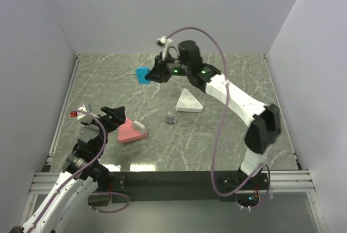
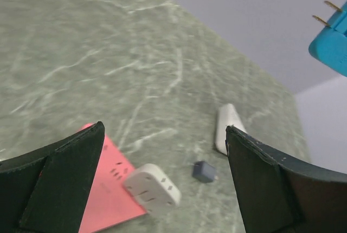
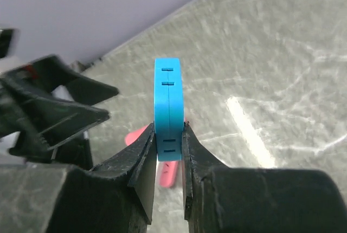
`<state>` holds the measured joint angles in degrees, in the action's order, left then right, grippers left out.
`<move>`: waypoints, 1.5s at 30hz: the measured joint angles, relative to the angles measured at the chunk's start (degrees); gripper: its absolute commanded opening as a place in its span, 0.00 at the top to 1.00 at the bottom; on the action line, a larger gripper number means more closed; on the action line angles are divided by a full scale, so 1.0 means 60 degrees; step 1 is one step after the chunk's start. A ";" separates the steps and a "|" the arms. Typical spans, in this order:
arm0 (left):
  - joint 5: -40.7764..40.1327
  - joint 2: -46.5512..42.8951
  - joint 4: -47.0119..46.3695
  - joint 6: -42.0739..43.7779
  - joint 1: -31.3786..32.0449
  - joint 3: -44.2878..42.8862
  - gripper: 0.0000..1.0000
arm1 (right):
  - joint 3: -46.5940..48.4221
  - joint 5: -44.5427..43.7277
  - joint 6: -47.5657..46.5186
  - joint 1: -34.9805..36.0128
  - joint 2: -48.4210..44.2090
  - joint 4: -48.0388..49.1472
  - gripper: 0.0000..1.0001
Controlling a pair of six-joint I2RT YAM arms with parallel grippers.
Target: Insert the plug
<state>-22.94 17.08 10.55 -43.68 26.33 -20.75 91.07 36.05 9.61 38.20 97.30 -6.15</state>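
Note:
My right gripper (image 1: 153, 74) is shut on a blue plug (image 1: 142, 75) and holds it in the air over the far middle of the table. In the right wrist view the blue plug (image 3: 167, 97) stands on edge, pinched between the fingers of the gripper (image 3: 168, 131). Its brass prongs show at the top right of the left wrist view, on the blue plug (image 2: 332, 43). My left gripper (image 1: 116, 115) (image 2: 164, 135) hangs open and holds nothing, high above a pink triangular socket block (image 1: 126, 133) (image 2: 105, 192). A white adapter (image 1: 139, 127) (image 2: 152, 185) sits on that block.
A white triangular socket block (image 1: 188, 102) (image 2: 227, 124) lies mid-table. A small grey cube plug (image 1: 171, 118) (image 2: 204, 172) lies between it and the pink block. Grey walls close the table at the back and sides. The left arm (image 3: 49, 103) shows in the right wrist view.

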 measured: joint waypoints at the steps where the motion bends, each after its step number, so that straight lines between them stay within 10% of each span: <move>1: -0.0262 0.0000 0.0222 -0.0106 0.0000 0.0000 0.00 | 0.0576 -0.0135 -0.0109 0.0095 0.0488 -0.0455 1.00; 10: -0.1687 0.0630 0.0889 -0.0583 -0.0073 0.0007 0.01 | 0.4830 -0.1231 -0.0998 0.1319 0.4240 -0.4335 1.00; 27: 0.0055 0.2284 -0.0506 -0.0772 -0.2535 0.0914 0.01 | 0.7151 -0.1781 -0.1767 0.2248 0.6091 -0.7216 1.00; 45: 0.1949 0.5078 -0.2856 -0.0896 -0.2685 0.1370 0.09 | 0.3985 -0.2769 -0.1512 0.1581 0.4892 -0.6674 1.00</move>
<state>-11.25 47.55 -6.59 -49.06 10.22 -12.53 114.98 19.44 0.54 47.68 126.65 -46.19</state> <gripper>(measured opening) 0.904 0.258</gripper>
